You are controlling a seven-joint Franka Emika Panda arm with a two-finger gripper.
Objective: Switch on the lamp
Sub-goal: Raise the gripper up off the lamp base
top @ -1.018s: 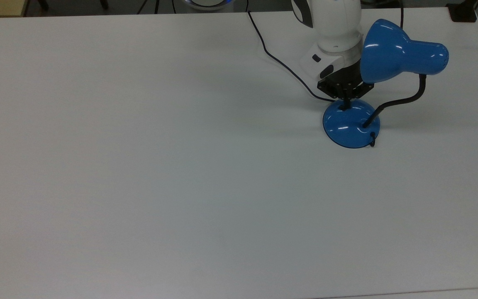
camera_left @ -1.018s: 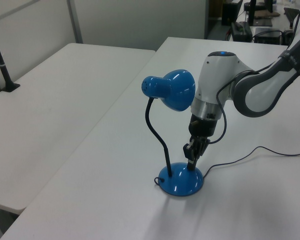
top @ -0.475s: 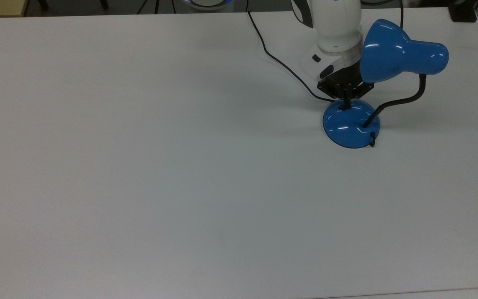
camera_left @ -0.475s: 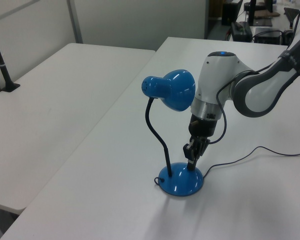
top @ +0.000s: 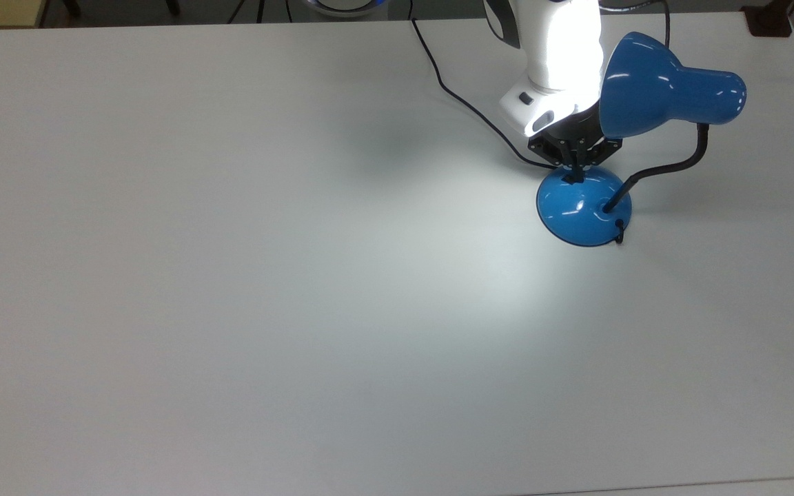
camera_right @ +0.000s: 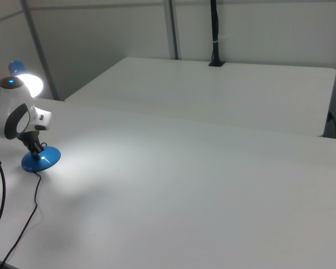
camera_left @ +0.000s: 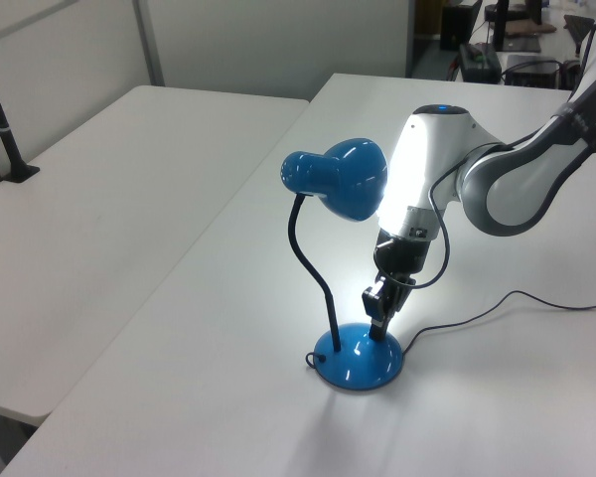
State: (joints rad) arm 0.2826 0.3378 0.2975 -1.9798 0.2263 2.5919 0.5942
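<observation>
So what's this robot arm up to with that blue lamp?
The robot arm has its gripper down at the small black switch on the round base of the lamp. The lamp is lit: its shade throws a bright patch across the white table and lights up the arm's white casing. So the switching-on looks done, with the gripper at the base.

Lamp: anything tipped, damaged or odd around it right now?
Nothing stands out. The lamp stands upright on the table, lit, with the gripper at its base switch.
</observation>
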